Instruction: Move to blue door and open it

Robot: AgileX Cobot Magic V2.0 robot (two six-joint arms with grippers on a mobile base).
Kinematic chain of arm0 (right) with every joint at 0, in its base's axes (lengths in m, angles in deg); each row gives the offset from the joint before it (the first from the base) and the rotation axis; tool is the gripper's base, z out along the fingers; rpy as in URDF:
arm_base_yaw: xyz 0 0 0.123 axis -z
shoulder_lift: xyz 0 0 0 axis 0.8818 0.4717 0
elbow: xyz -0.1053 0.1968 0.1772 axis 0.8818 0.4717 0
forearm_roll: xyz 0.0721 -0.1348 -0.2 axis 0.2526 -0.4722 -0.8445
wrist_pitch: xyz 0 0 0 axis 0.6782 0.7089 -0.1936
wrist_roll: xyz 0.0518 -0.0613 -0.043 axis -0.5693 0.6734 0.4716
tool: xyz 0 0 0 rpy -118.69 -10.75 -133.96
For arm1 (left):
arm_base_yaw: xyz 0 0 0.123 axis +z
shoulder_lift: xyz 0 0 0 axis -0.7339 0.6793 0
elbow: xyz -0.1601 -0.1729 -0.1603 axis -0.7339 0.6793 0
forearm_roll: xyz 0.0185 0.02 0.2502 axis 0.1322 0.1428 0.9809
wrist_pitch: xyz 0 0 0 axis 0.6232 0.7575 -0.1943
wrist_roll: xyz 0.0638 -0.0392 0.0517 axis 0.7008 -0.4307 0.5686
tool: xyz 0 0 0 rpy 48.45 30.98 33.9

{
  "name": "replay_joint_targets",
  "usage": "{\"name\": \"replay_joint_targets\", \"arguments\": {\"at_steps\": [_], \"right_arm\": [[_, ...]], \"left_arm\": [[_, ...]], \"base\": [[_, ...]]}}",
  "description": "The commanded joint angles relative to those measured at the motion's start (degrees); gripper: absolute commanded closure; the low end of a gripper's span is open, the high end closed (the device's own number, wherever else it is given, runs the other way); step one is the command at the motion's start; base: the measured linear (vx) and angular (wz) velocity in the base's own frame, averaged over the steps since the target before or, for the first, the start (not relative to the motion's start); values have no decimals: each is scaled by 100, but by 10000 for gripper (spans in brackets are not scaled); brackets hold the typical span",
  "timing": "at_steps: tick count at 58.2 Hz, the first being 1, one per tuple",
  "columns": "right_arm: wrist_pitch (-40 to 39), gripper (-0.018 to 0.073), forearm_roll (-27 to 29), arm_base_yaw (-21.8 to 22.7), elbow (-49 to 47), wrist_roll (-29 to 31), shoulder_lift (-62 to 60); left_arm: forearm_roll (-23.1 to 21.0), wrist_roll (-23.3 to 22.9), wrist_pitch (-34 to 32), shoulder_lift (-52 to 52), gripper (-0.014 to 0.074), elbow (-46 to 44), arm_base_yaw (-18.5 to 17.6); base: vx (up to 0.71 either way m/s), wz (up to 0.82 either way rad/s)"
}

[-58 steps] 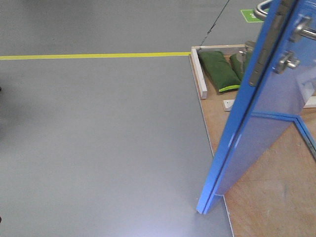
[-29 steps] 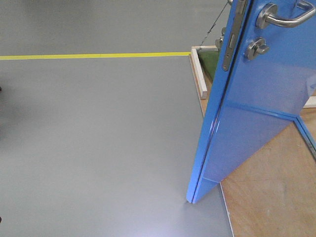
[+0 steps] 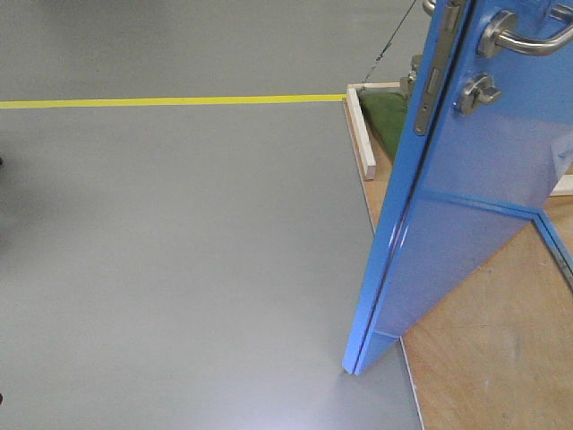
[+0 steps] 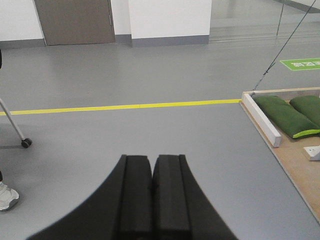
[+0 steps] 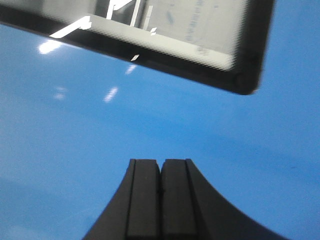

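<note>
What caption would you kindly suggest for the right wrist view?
Shut right pincer facing the glossy blue door, below its dark-framed pane.

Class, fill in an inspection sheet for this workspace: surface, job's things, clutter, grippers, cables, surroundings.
Surface: grey floor with yellow line; plywood platform at right.
Job's things: blue door ajar, lower corner over the grey floor; lever handle and thumb-turn visible.
Clutter: green sandbags and white batten on the platform.
Grippers: left gripper shut, empty; right gripper shut, pointed at the door's face.
Cables: one thin dark cable slanting to the platform corner.
Surroundings: brown door, caster, someone's shoe.
</note>
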State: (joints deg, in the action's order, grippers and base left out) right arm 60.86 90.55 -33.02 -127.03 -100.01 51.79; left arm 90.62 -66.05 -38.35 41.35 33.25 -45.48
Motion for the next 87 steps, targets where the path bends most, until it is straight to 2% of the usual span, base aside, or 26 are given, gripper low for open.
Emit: {"name": "replay_joint_targets", "arguments": {"at_steps": [1, 7, 17, 25, 87], "right_arm": [[-50, 548, -159, -29, -189, 71, -7], [44, 548, -236, -244, -189, 71, 104], [9, 548, -226, -856, -189, 71, 254], [12, 548, -236, -1057, -189, 71, 407], [36, 548, -257, -1057, -189, 71, 461]], "left_arm": [[-15, -39, -463, -80, 524, -155, 5], [-15, -39, -463, -80, 524, -155, 5], [-15, -39, -463, -80, 524, -155, 5], [-15, -39, -463, -80, 524, -155, 5], [-15, -39, -463, -80, 524, -155, 5]], "base": [[0, 0], [0, 0], [0, 0], [0, 0], [0, 0]]}}
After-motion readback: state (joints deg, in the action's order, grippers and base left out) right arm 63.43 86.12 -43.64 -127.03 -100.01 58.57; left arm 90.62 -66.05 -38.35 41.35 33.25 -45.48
